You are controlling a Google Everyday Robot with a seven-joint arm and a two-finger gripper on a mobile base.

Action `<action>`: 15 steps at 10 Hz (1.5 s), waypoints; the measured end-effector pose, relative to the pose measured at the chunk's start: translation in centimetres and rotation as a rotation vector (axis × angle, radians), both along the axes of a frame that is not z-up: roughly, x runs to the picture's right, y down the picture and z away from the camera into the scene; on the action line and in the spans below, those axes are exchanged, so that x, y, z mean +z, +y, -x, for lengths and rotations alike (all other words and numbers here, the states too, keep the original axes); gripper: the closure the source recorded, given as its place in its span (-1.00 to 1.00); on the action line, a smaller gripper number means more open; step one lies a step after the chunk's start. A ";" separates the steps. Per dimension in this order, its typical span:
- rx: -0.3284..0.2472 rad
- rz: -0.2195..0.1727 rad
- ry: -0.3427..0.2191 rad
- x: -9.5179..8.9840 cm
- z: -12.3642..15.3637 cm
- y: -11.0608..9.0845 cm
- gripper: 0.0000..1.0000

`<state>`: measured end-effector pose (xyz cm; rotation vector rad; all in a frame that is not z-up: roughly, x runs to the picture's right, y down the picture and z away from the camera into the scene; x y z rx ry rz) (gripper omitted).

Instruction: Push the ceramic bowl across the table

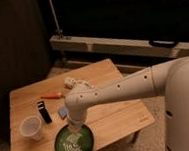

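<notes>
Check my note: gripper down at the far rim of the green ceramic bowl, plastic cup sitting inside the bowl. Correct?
Two errors: in the camera view the plastic cup stands on the table beside the ceramic bowl, apart from it, not inside. The gripper is above the middle of the bowl, not down at its far rim.
</notes>
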<state>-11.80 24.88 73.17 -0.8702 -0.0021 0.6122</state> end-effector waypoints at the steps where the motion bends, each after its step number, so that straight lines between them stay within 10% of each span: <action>1: 0.010 -0.010 -0.003 0.9 -0.5 0.4 1.00; 15: -0.034 -0.094 0.107 5.7 -2.8 -2.0 1.00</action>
